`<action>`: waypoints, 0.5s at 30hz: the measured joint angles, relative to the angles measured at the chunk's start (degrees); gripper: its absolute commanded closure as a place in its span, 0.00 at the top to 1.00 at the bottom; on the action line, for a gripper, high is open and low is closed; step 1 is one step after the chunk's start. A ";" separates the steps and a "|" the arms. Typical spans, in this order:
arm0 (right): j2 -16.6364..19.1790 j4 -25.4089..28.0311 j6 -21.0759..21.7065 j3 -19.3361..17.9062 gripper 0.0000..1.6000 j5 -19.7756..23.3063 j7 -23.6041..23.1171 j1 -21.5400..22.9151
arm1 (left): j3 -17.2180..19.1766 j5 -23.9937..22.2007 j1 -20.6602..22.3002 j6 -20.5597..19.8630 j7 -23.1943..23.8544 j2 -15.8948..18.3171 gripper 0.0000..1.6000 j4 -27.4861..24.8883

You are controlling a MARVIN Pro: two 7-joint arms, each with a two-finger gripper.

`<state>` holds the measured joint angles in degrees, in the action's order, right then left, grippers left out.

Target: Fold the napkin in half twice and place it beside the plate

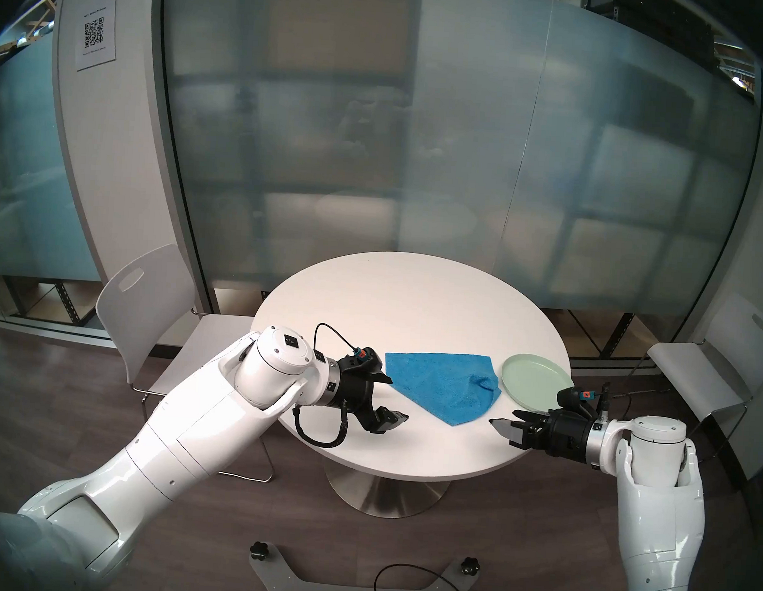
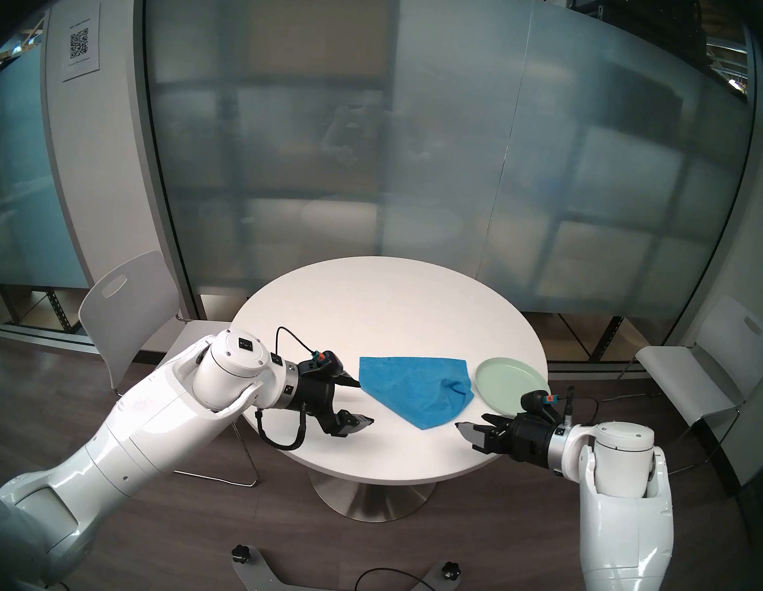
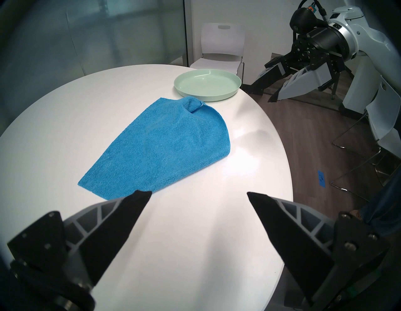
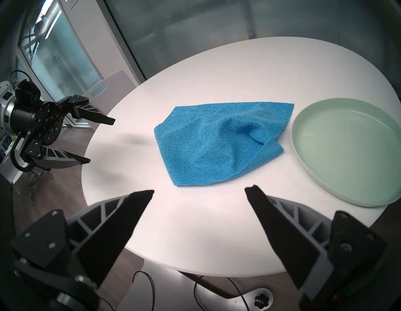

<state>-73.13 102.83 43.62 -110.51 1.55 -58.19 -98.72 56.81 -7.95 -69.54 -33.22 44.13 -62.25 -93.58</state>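
1. The left gripper [image 1: 391, 399] is seen left of centre in the head view, hovering over the table with its jaws spread wide and nothing held between them; its upper fingertip lies just beside the napkin's left corner.
2. The right gripper [image 1: 503, 418] is seen at the lower right of the head view, likewise spread wide and empty, near the cloth's lowest corner.
3. Between the two grippers, at the centre of the head view, the bright blue terry-textured napkin [image 1: 443, 383] is spread on the round white table [image 1: 397, 298]. It is not flat: a rumple is raised near its right side, and one corner is turned over there.
4. To the right of the napkin, a round pale mint-green plate with a low raised rim [image 1: 537, 380] is set at the table's edge; whether the cloth's turned corner touches its rim cannot be told.
5. No fold is judged to be made yet.
6. The cloth is judged light, limp and a little grippy; it is expected to sag and bunch when lifted, not slide stiffly.
7. Hold is best taken at two corners of one edge, pinched thinly against the tabletop, one per gripper, so that the edge is carried over evenly. The rumple is better smoothed first.
8. The plate is probably light and may be nudged off the edge by a careless sweep.
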 measured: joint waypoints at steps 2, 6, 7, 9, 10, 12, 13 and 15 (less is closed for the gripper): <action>-0.02 0.00 0.00 -0.01 1.00 -0.02 -0.02 0.00 | 0.00 0.00 0.00 0.00 0.00 0.00 1.00 0.00; -0.05 -0.01 0.00 -0.04 1.00 -0.09 -0.06 0.00 | 0.00 0.00 -0.01 0.00 0.00 0.00 1.00 0.01; -0.06 -0.01 0.00 -0.05 1.00 -0.10 -0.07 0.00 | -0.01 0.00 -0.01 0.00 0.00 0.00 1.00 0.01; -0.08 -0.01 0.00 -0.06 1.00 -0.13 -0.09 0.00 | -0.01 0.00 -0.01 0.00 0.00 0.00 1.00 0.01; -0.08 -0.01 0.00 -0.06 1.00 -0.14 -0.10 0.00 | -0.01 0.00 -0.01 0.00 0.00 0.00 1.00 0.01; -0.10 -0.01 0.00 -0.07 1.00 -0.17 -0.13 0.00 | -0.01 0.00 -0.01 0.00 0.00 0.00 1.00 0.01; -0.10 -0.01 0.00 -0.07 1.00 -0.19 -0.14 0.00 | -0.01 0.00 -0.01 0.00 0.00 0.00 1.00 0.01; -0.12 -0.01 0.00 -0.08 1.00 -0.21 -0.16 0.00 | -0.01 0.00 -0.01 0.00 0.00 0.00 1.00 0.01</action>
<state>-73.25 102.82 43.62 -110.59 1.33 -58.35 -98.72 56.80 -7.95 -69.56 -33.22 44.13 -62.25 -93.57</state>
